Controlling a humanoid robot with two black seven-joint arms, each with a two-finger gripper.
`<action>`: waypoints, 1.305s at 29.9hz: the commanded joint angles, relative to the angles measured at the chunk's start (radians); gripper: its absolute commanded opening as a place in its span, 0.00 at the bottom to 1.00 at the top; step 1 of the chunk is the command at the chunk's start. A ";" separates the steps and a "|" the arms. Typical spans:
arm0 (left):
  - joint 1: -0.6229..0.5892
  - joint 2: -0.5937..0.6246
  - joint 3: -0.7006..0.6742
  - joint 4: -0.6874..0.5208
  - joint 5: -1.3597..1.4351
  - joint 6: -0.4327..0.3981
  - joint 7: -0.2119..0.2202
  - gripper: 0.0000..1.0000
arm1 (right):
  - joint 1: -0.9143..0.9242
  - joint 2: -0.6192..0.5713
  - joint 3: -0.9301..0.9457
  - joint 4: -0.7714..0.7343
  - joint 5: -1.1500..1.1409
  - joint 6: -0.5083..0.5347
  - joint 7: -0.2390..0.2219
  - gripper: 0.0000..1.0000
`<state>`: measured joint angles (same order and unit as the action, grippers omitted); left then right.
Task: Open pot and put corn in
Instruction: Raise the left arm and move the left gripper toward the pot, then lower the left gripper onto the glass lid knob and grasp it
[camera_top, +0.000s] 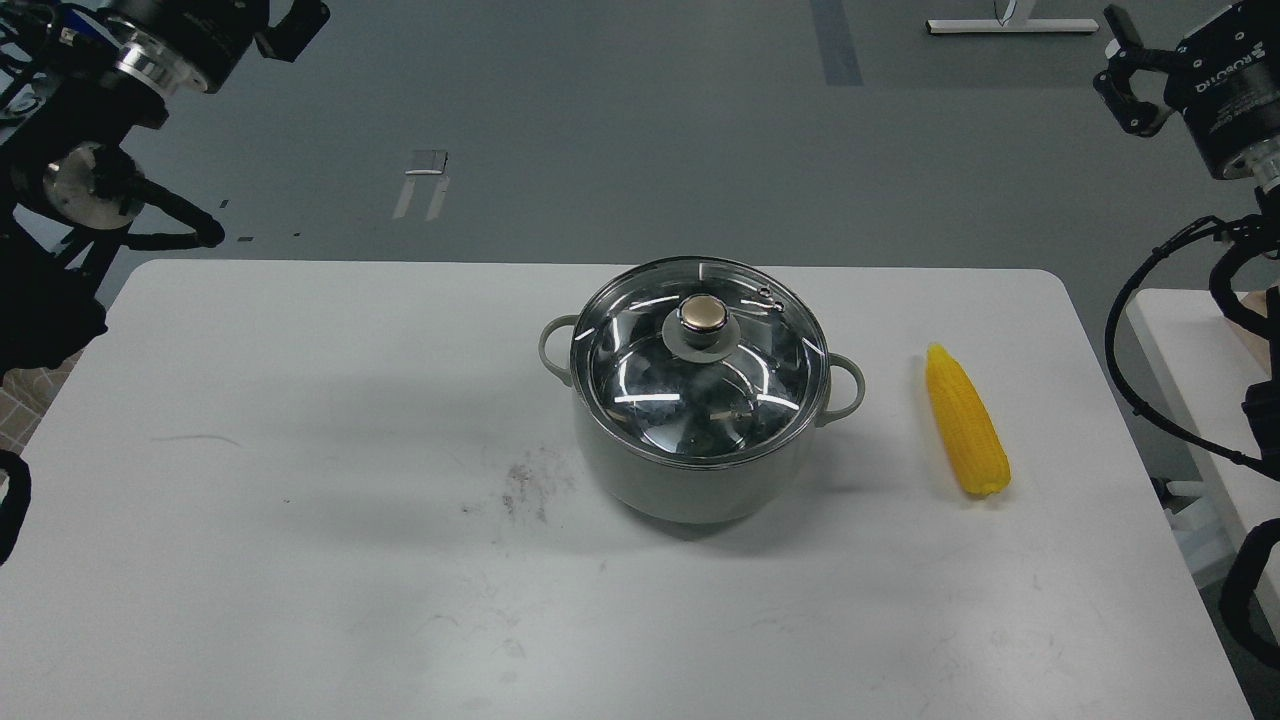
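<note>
The pale grey-green pot (690, 490) stands at the middle of the white table (300, 500). Its glass lid (640, 390) with a brass-coloured knob (704, 314) sits shut on it. The yellow corn (965, 422) lies on the table to the right of the pot, pointed end away from me. My left gripper (292, 20) is high at the top left, partly cut off by the view's edge and far from the pot. My right gripper (1125, 70) is high at the top right, beyond the table and far from the corn. Both look empty; their jaws are unclear.
A dark smudge (520, 485) marks the table left of the pot. A second white table (1190, 350) stands at the right edge, behind my right arm's cables. Grey floor lies beyond the table's far edge.
</note>
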<state>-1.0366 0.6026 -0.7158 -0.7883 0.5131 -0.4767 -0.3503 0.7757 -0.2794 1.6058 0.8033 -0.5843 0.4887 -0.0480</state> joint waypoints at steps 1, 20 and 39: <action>-0.010 -0.001 0.006 -0.182 0.337 0.065 -0.004 0.92 | -0.007 -0.003 0.003 0.001 0.000 0.000 0.000 1.00; 0.020 -0.095 0.357 -0.536 1.441 0.288 -0.068 0.92 | -0.029 -0.006 0.013 0.001 0.000 0.000 0.000 1.00; 0.043 -0.227 0.456 -0.319 1.486 0.348 -0.075 0.79 | -0.029 -0.006 0.016 0.001 0.000 0.000 0.000 1.00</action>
<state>-0.9959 0.3767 -0.2977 -1.1224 2.0001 -0.1540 -0.4201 0.7470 -0.2849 1.6213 0.8041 -0.5838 0.4887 -0.0475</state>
